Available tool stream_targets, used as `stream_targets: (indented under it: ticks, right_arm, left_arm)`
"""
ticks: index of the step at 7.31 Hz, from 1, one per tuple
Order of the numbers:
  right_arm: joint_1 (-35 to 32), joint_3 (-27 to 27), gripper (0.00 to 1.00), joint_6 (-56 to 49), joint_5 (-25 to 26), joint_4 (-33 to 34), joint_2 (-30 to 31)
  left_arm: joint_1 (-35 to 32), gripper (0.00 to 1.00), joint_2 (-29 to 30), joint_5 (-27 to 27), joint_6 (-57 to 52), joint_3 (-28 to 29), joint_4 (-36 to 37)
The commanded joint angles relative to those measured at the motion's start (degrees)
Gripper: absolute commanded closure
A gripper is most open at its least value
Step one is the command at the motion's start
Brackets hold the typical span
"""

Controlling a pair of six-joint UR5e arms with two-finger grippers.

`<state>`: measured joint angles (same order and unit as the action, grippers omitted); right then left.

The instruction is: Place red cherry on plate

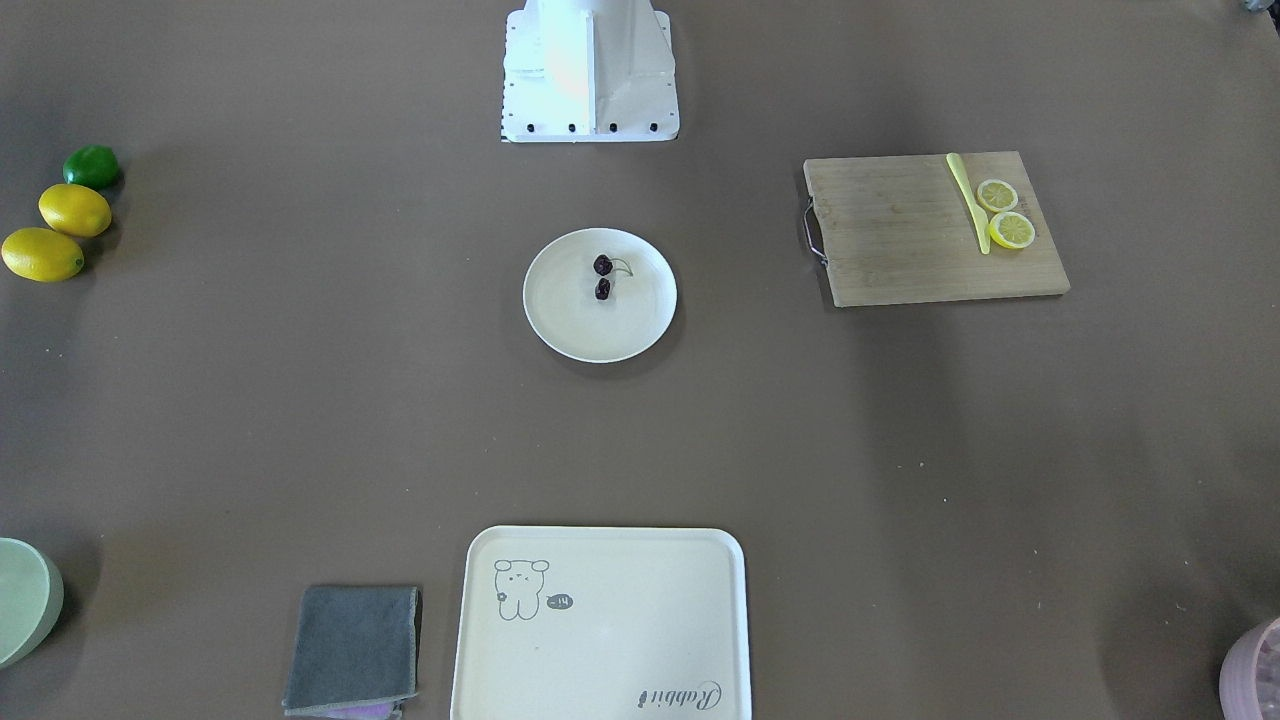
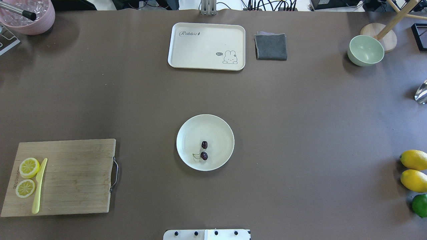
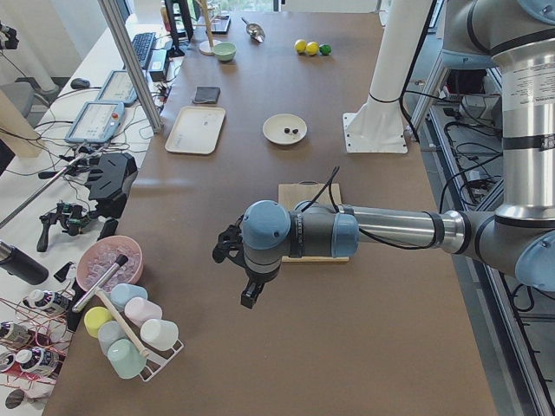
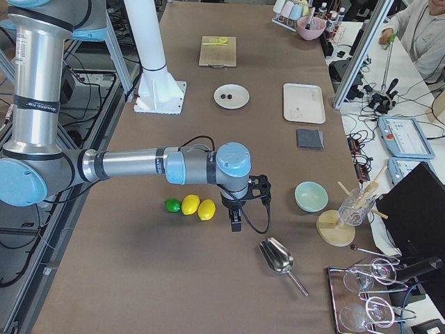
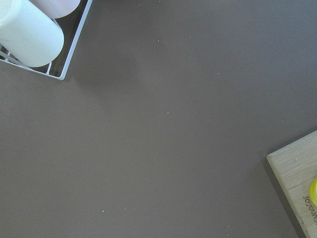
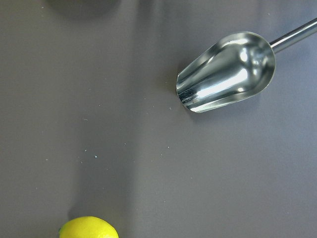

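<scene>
The red cherry (image 1: 603, 277) (image 2: 204, 150), two dark maroon cherries on a thin green stem, lies inside the round cream plate (image 1: 570, 330) (image 2: 218, 130) at the table's middle, toward the robot's side of it. No gripper is near it. My left gripper (image 3: 251, 293) hangs over bare table at the left end, beyond the cutting board; I cannot tell whether it is open or shut. At the right end my right gripper (image 4: 236, 220) hangs beside the lemons, its state equally unclear. Neither wrist view shows fingers.
A wooden cutting board (image 2: 73, 176) holds two lemon slices (image 2: 29, 167) and a yellow knife (image 2: 39, 185). Cream tray (image 2: 206, 46), grey cloth (image 2: 271, 46) and green bowl (image 2: 365, 50) sit far. Lemons (image 2: 413, 170), a lime (image 2: 420, 205), a metal scoop (image 6: 225, 72) and a cup rack (image 5: 29, 37) flank the ends.
</scene>
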<state>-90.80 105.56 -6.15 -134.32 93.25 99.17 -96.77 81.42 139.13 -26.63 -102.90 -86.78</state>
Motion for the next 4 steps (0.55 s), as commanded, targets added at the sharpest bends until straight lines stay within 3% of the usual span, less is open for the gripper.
stream_targets:
  ticks: [1,4]
  right_arm:
    - [0.01,-0.01,0.00,0.00,-0.07,0.00,0.06]
    - [0.09,-0.09,0.00,0.09,-0.07,0.00,0.06]
  left_arm:
    - [0.09,0.02,-0.04,0.00,0.00,0.41,0.03]
    - [0.09,0.02,-0.04,0.00,0.00,0.42,0.03]
